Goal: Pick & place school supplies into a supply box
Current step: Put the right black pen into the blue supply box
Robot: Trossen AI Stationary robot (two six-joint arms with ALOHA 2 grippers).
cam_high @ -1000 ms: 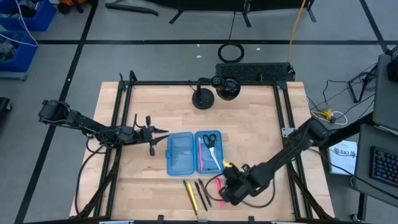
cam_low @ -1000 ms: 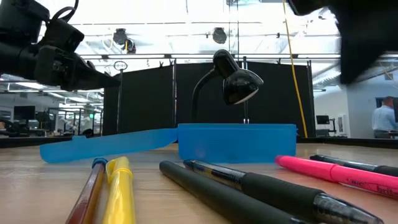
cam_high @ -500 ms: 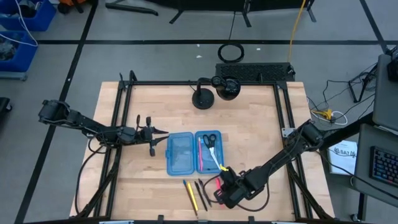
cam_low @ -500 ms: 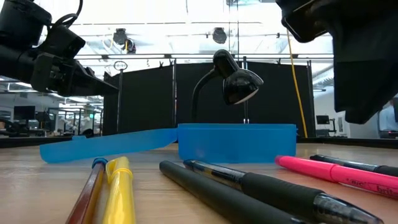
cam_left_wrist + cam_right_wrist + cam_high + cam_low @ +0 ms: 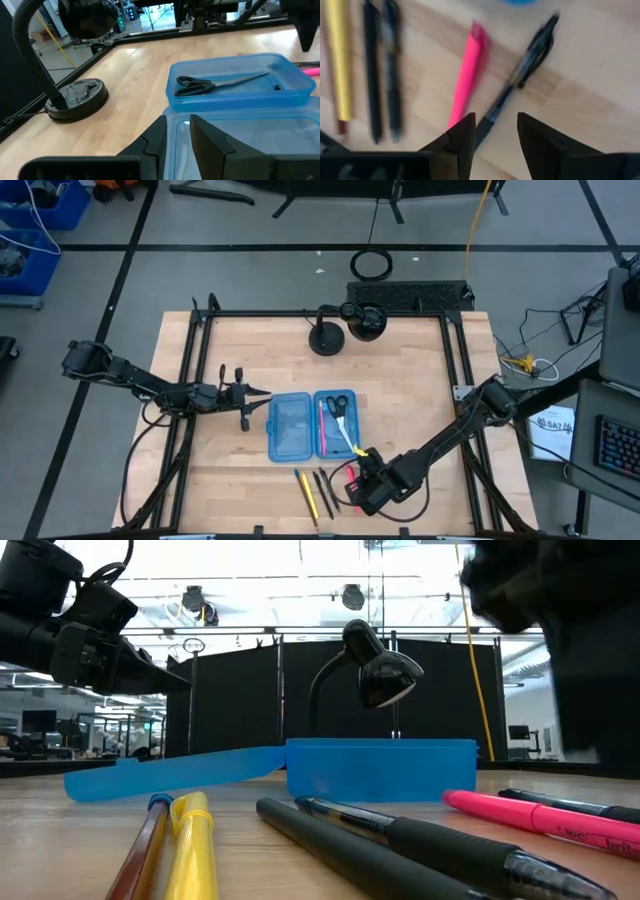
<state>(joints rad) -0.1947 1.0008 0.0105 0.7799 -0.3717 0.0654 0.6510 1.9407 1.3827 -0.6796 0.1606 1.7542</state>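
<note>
Two arms: our right gripper (image 5: pixel 492 132), fingers spread and empty, hovers over the black pen (image 5: pixel 520 75) beside the box (image 5: pixel 305 425) to grab it; left gripper (image 5: pixel 177 132) waits at the box, fingers slightly parted, empty.

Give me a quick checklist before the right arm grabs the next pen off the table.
1. Right gripper open, nothing held: ok.
2. It hovers over the black pen, beside the pink highlighter: ok.
3. Supply box lies open: ok.
4. Scissors already inside the box: ok.
5. Left gripper sits at the box's edge, nothing between its fingers: ok.
6. Fingers centred on the pen: cannot tell.
</note>
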